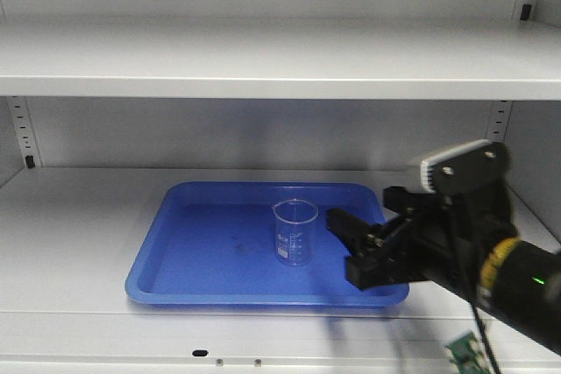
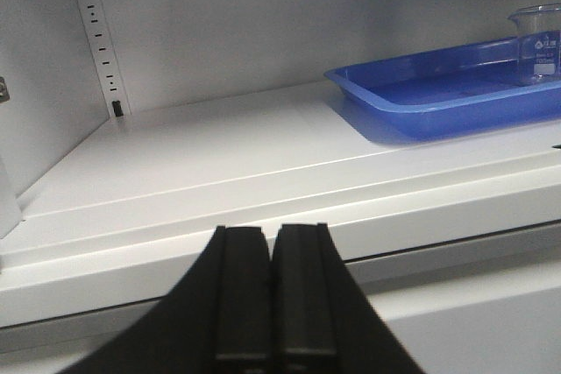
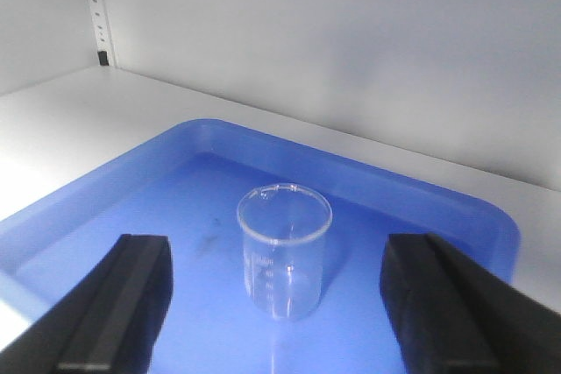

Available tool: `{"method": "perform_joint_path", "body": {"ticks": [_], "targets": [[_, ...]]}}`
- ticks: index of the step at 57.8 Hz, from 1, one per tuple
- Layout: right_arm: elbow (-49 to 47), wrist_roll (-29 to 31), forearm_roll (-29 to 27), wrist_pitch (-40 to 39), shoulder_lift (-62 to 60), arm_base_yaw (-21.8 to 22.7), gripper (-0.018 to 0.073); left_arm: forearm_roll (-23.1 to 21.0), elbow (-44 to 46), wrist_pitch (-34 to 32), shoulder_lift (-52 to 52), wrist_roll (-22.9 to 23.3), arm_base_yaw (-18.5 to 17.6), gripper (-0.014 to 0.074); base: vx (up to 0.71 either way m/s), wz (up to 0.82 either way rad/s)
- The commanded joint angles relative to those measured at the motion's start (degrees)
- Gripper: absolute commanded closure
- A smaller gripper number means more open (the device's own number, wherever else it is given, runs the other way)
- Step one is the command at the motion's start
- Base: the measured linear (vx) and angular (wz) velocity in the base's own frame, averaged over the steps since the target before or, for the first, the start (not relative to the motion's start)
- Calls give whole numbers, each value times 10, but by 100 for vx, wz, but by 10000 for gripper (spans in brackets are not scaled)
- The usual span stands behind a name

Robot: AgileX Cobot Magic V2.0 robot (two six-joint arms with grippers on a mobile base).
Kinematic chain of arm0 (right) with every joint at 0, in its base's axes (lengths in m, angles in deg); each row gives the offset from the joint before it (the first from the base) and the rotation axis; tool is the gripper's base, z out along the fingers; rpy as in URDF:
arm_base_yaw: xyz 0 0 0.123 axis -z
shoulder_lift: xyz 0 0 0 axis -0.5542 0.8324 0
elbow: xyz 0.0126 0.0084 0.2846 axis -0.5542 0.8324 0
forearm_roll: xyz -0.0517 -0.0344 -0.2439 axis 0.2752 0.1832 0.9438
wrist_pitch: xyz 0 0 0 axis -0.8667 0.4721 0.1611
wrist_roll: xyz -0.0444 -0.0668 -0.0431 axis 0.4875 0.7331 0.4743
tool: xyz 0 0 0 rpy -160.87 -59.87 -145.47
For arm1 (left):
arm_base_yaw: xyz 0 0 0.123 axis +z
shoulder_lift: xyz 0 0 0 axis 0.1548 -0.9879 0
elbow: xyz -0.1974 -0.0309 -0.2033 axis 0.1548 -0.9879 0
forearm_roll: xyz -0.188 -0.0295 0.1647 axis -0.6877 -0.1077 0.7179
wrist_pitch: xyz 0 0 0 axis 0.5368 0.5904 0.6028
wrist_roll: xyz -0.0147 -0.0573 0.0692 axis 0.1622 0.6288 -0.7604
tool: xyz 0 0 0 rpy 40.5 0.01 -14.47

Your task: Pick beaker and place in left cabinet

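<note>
**Beaker on the shelf, right arm's jaws spread around empty air**

Here we are inside the pale grey-white left cabinet (image 1: 263, 63), and the small clear glass beaker (image 1: 295, 232) with its faint white graduation marks stands upright in the shallow blue plastic tray (image 1: 202, 260) on the wide flat shelf. That looks very much like the placing done: the beaker rests on its own base, nothing gripping it.

The right gripper (image 3: 276, 304) hangs just in front of the beaker, jaws spread wide, the two black fingers (image 3: 131, 291) well clear on either side of the glass with blue tray showing between. From the front view the black right arm sits low at the tray's right edge, its fingertips near the beaker but not touching.

Over on the left, the left gripper (image 2: 272, 304) is pressed closed, pads together, holding nothing, parked low outside the shelf's front lip with the tray off to its right.

What's left, by my reading, is only drawing the right arm back out of the cabinet without nudging the glass.
</note>
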Motion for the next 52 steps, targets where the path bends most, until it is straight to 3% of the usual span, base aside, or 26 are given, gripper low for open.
{"method": "perform_joint_path", "body": {"ticks": [1,12,52], "targets": [[11,-3,-3,-32,-56,2,20,-2,-9,-48,10,2,0,595,0,0],[51,-3,-3,-27,-106,3,20,-2,-9,-48,10,2,0,595,0,0],[50,-1,-2,-20,-107,3,22,-2,-9,-48,10,2,0,595,0,0]]}}
